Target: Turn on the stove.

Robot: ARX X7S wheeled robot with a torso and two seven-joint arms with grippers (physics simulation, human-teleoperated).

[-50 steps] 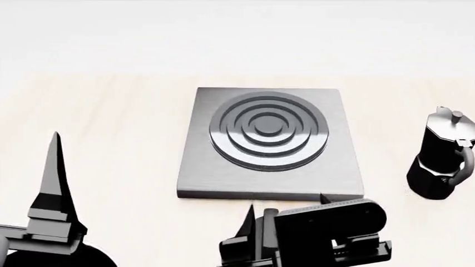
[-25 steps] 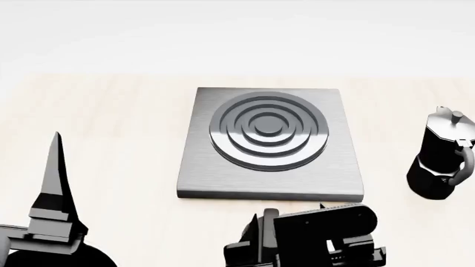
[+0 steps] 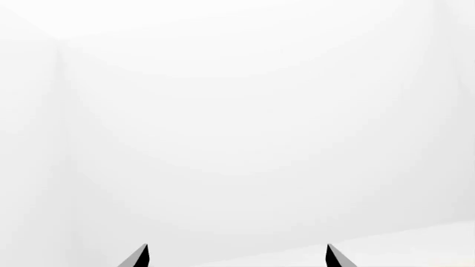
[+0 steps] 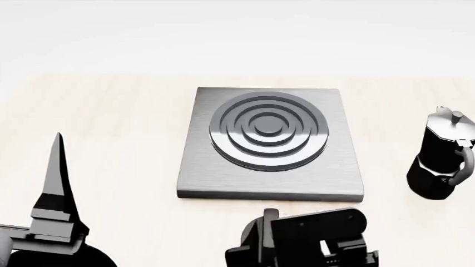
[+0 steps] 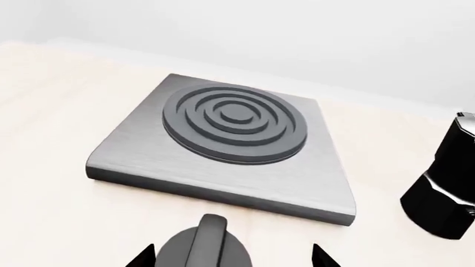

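A flat square brushed-grey metal stove [image 4: 271, 142] sits mid-counter. Its small round knob [image 5: 204, 250] lies below the right gripper's [image 5: 233, 257] spread, untouching fingers. The left gripper [image 3: 236, 257] is open, empty, near the front left corner.

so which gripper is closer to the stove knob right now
Right. The right gripper has its fingertips above the stove's knob, just in front of the stove. The left gripper is off to the stove's left, pointing away.

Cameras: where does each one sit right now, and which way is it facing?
Head view: from above, down over the brushed-grey square stove plate, black moka pot; left gripper and right gripper show.
Left wrist view: faces blank white wall; only fingertips show.
Right wrist view: low, facing the stove, round black knob close.
Head and right wrist views share stove and pot.
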